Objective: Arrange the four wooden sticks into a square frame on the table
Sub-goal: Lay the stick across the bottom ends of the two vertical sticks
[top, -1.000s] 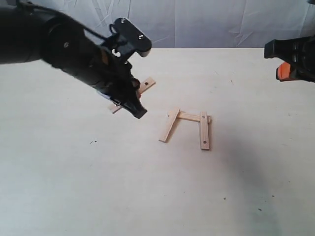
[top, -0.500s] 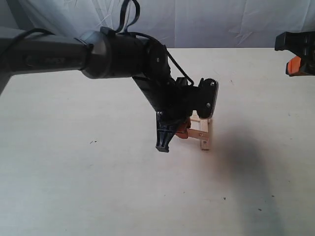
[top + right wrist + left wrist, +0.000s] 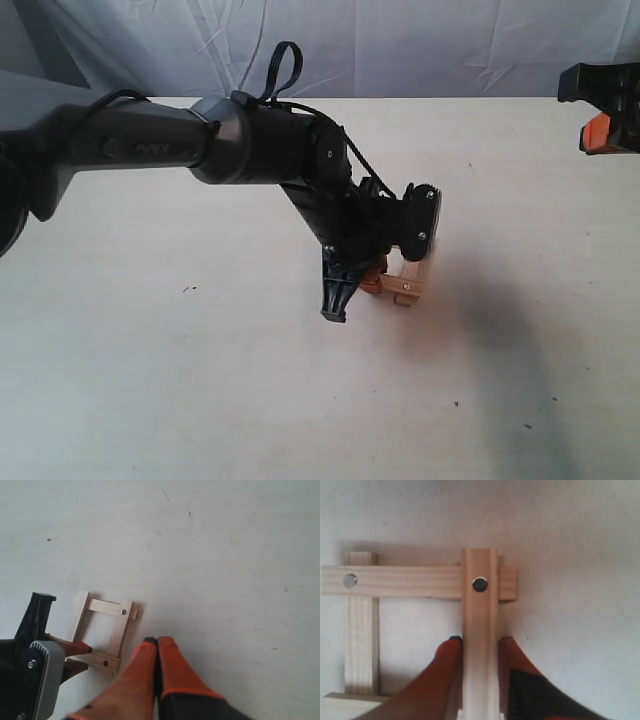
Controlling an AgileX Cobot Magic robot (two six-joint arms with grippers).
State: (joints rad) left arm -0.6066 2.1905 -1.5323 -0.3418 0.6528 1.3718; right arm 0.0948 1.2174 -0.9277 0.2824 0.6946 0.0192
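Observation:
The four wooden sticks lie as a small square frame (image 3: pixel 100 630) on the pale table (image 3: pixel 150 380). My left gripper (image 3: pixel 480 642) is shut on one stick (image 3: pixel 480 610), its orange fingers (image 3: pixel 447 655) pressed against both long edges. That stick's end with a dark hole rests across a crosswise stick (image 3: pixel 405 581). A third stick (image 3: pixel 361 630) runs parallel to the held one, and a fourth (image 3: pixel 350 700) shows only partly. In the exterior view the left gripper (image 3: pixel 375 275) and arm cover most of the frame (image 3: pixel 405 290). My right gripper (image 3: pixel 157 641) is shut and holds nothing, hovering apart from the frame.
The left arm (image 3: pixel 250 150) reaches from the left across the middle of the table. The right gripper (image 3: pixel 605 120) hangs at the far right edge of the exterior view. A grey cloth backdrop (image 3: pixel 400 40) stands behind the table. A few dark specks (image 3: pixel 188 289) dot the surface.
The left gripper came from the lone stick at the back left and carried it over to the three joined sticks. Since half a second ago it has moved lower. The right gripper stayed put.

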